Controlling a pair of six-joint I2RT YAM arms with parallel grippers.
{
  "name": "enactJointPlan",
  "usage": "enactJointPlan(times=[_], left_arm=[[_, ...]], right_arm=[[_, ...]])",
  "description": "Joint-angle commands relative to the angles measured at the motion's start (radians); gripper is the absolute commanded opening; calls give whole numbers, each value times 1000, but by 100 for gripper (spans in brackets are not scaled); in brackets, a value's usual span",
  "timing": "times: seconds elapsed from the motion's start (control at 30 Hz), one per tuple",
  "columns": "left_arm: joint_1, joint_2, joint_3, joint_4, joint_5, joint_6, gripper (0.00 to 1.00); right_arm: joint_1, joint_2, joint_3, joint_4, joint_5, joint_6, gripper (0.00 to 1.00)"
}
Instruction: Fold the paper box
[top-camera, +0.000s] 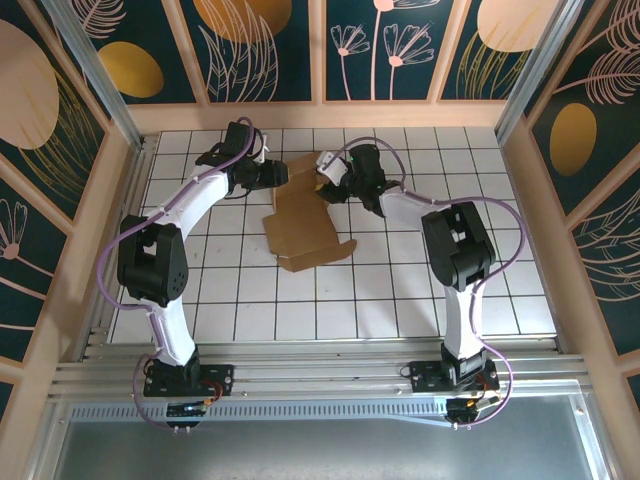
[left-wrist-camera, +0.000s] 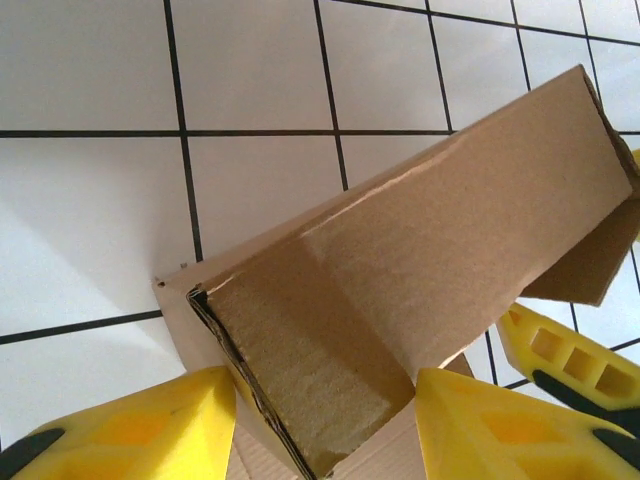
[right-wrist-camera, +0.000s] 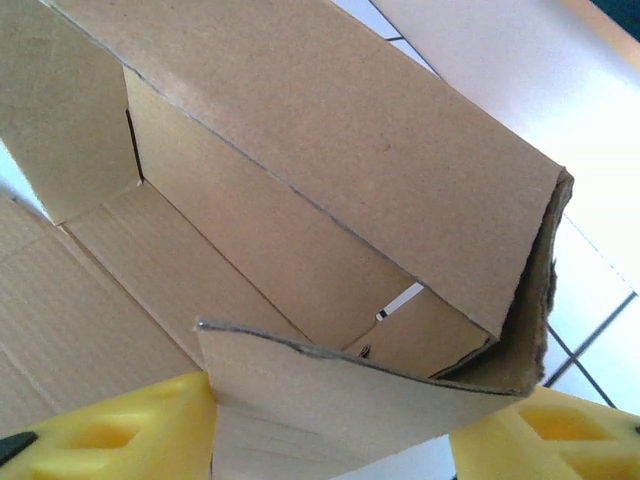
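We see the paper box (top-camera: 305, 225) lying on the white tiled table (top-camera: 400, 300), in its far half and about midway between the left and right edges. It is partly formed. A flat brown panel reaches toward the near edge, and one low flap is turned up at that panel's near end. The raised walls are at the far end, where both arms meet.

The left tool (top-camera: 275, 175) is at the box's far left corner. In the left wrist view its yellow fingers (left-wrist-camera: 130, 430) sit on either side of a doubled-over wall, which fills the gap between them. We read this tool as clamped on the box.

The right tool (top-camera: 325, 185) is at the far right corner. In the right wrist view its fingers (right-wrist-camera: 110, 430) stand wide apart, with a bent flap running across between them and a folded wall rising behind it. We take this tool to be open and not squeezing anything.
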Motion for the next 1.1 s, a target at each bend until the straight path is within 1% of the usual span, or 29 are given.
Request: enactJointPlan(times=[0.0, 0.07, 0.17, 0.3, 0.43, 0.57, 0.63, 0.73, 0.8, 0.87, 0.97, 1.07], left_arm=[[-22, 37, 13, -33, 91, 18, 50], [-21, 38, 11, -38, 92, 24, 50], [-21, 40, 10, -43, 92, 38, 49], [-21, 40, 9, -44, 94, 37, 49], [-21, 40, 17, -44, 93, 34, 49], [-21, 43, 32, -45, 79, 34, 50], [-21, 56, 51, -46, 53, 28, 53], [-21, 68, 69, -47, 29, 18, 55], [-21, 48, 65, -36, -22, 4, 57], [-21, 14, 53, -12, -60, 3, 60], [-21, -51, 24, 46, -54, 2, 62], [-21, -96, 12, 62, -72, -3, 64]], right_arm=[[28, 44, 58, 4, -231, 13, 56], [19, 65, 78, 39, -260, 53, 50], [4, 96, 106, 102, -307, 124, 47], [0, 121, 123, 182, -369, 172, 47], [-1, 127, 97, 276, -475, 193, 47], [3, 121, 108, 248, -533, 216, 46], [11, 114, 93, 257, -549, 246, 45], [21, 88, 25, 349, -536, 307, 39], [20, 68, -30, 423, -510, 354, 38], [17, 48, -78, 475, -458, 382, 38], [10, 36, -108, 469, -405, 379, 38], [11, 34, -110, 419, -393, 365, 38]])
